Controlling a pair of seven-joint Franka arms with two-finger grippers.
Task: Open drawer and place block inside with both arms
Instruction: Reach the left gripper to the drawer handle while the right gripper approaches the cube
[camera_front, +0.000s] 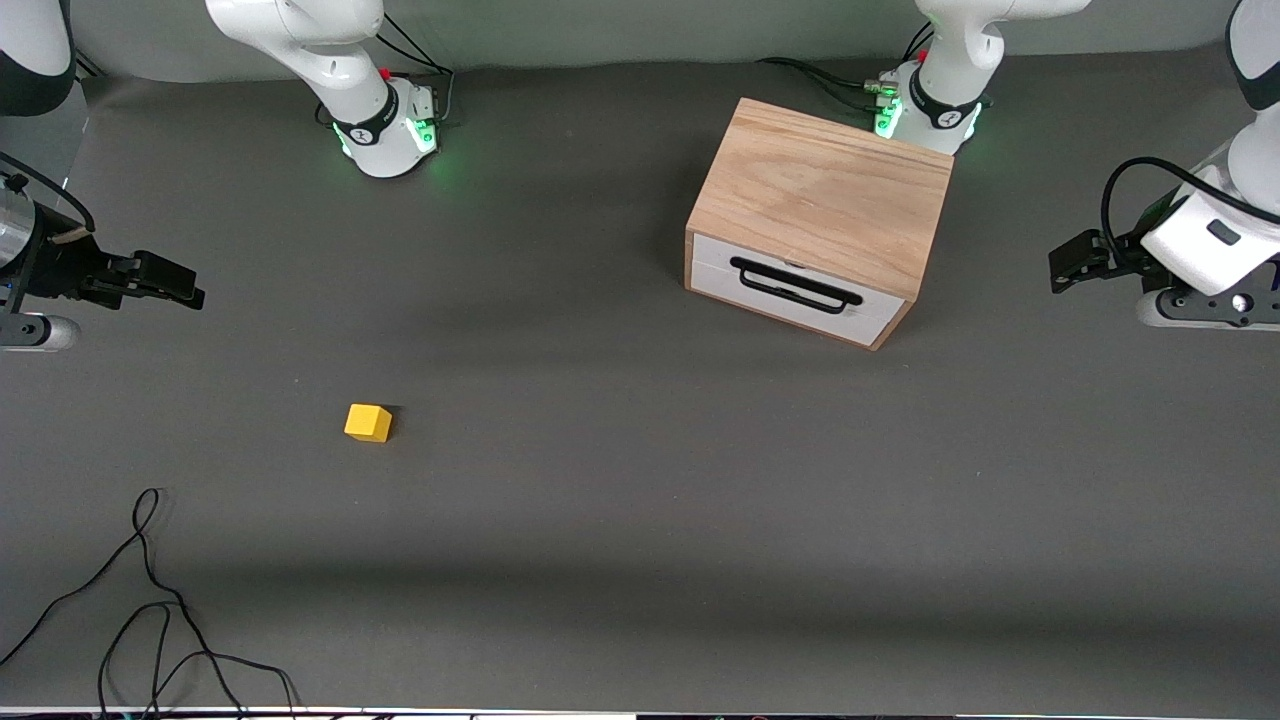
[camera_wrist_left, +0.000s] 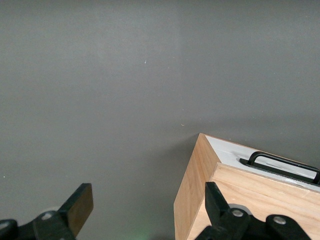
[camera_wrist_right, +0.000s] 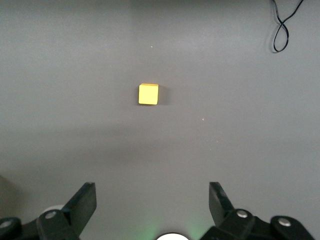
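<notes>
Risk lies at the drawer, closed in its cabinet: a misaligned left gripper, fingers spread above the cabinet, could shove it. Right gripper, spread, hovers over bare table; block sits well apart from the cabinet.

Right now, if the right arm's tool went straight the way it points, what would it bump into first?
Probably just the bare grey table. The right tool is open and empty, and the yellow block lies ahead of its fingers, but depth is unclear, so it may land short of it.
</notes>
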